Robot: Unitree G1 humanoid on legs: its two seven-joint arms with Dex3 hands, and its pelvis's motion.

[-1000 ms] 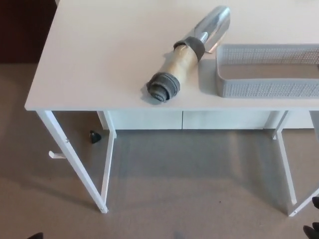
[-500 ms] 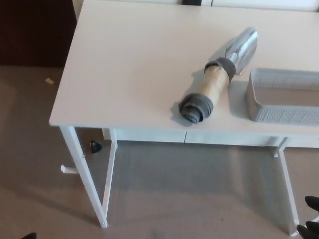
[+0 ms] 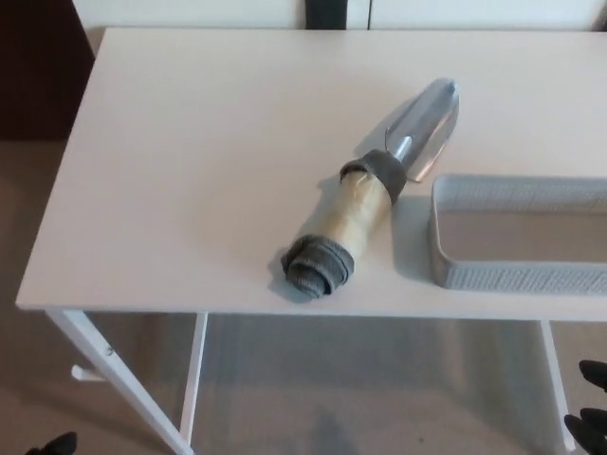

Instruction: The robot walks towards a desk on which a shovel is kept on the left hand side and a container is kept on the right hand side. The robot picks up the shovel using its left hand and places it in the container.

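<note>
Lying diagonally on the white desk (image 3: 190,171), the shovel (image 3: 365,204) has its metal scoop toward the far right, its grey-wrapped handle end near the front edge. Grey mesh container (image 3: 517,275) sits just beside it on the right, prob. not touching. Right hand (image 3: 590,422) only a black sliver at bottom right; left hand (image 3: 55,445) barely shows at bottom left. Can't tell either's finger state.

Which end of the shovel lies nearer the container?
The shiny metal blade, just behind the grey mesh container; the grey-wrapped handle end points to the desk's front edge.
</note>
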